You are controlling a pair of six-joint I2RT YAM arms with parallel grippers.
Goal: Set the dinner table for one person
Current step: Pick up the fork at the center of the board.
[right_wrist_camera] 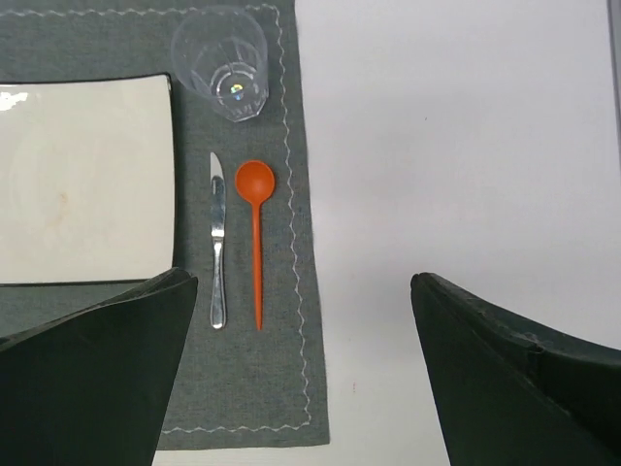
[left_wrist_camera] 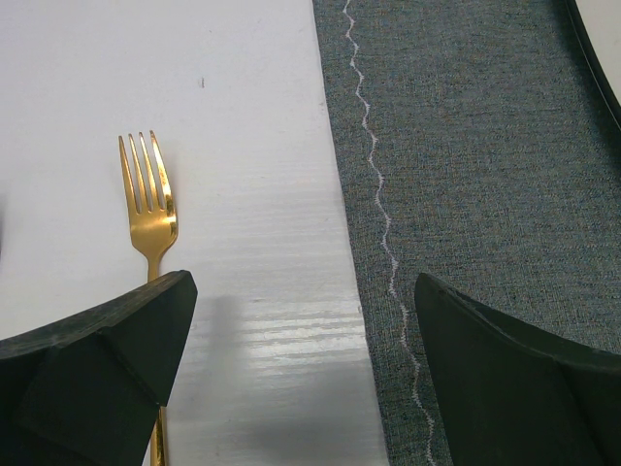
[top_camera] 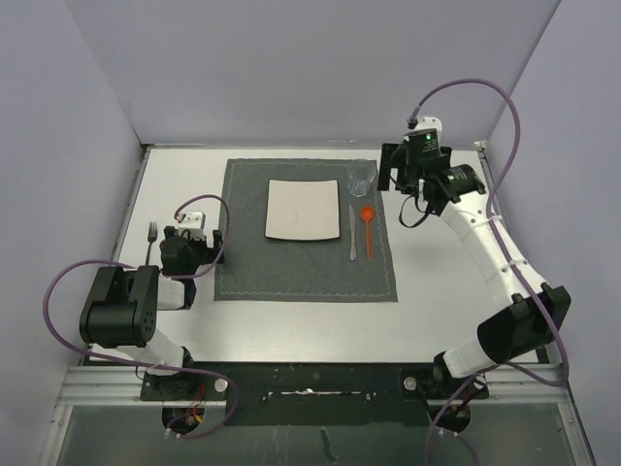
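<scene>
Left tool (left_wrist_camera: 303, 291) is hanging wide, holding nothing, over the white counter (left_wrist_camera: 243, 146), which is spreading under everything. Gold fork (left_wrist_camera: 148, 199) is lying just left of the grey placemat (right_wrist_camera: 281, 369). Right tool (right_wrist_camera: 303, 282) is gaping wide too, gripping nothing. Placemat is carrying a bare plate (right_wrist_camera: 82, 180), a knife (right_wrist_camera: 217, 252), an orange spoon (right_wrist_camera: 256, 233) and an upright empty glass (right_wrist_camera: 221, 60).

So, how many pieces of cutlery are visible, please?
3: gold fork on the table left of the placemat; knife and orange spoon on it, right of the plate.
</scene>
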